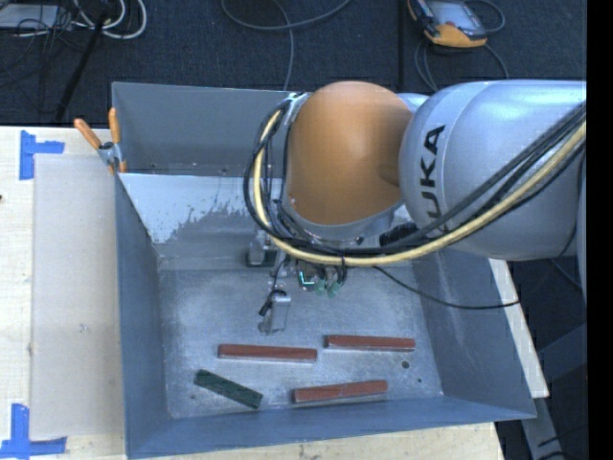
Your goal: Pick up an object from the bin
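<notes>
— Bin contents?
— Left brown bar (266,353), right brown bar (370,343), front brown bar (340,391), dark green bar (228,389): all flat on the floor, none lifted.
— Gripper (274,314)?
— Near your left brown bar. Jaws: you cannot tell whether open or closed. The pick is still to do.

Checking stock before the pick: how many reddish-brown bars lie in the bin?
3 reddish-brown bars: one mid-floor, one to its right, one in front of both. The arm may hide more.

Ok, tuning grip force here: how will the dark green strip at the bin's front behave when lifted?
The dark green strip looks straight and flat, so probably stiff and light. Lying flat, it should slide, not roll.
</notes>
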Tool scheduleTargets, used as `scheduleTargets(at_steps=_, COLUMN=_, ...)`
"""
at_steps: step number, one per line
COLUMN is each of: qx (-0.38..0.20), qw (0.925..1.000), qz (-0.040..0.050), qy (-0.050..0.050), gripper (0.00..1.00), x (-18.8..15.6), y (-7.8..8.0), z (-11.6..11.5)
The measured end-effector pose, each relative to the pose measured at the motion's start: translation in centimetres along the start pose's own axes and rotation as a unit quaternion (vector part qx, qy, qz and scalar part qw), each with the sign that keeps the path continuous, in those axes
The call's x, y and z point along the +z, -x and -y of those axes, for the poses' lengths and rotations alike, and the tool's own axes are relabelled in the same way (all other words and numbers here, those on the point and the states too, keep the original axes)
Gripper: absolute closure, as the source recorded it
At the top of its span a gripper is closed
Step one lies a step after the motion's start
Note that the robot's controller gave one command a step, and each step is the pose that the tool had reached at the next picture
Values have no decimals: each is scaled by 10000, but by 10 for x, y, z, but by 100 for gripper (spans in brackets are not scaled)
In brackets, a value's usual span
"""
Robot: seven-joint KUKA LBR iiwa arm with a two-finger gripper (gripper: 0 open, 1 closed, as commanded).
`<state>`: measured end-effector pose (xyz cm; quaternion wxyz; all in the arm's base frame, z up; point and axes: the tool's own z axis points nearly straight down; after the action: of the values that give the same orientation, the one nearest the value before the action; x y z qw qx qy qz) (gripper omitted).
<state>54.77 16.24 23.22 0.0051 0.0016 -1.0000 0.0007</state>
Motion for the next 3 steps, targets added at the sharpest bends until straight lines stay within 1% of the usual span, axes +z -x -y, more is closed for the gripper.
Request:
scheduleTargets(at_steps=1, qx=35, qw=10000, qz=23, qy=2, gripper=0, x=167, y=-64, z=-30)
scheduleTargets(at_steps=2, qx=108, qw=9999, qz=66, qy=17, gripper=0, x=131, y=-43, z=-35)
scheduleTargets(at_steps=3, qx=645, qw=9979, qz=28, qy=4, gripper=0, x=134, y=-63, z=-29)
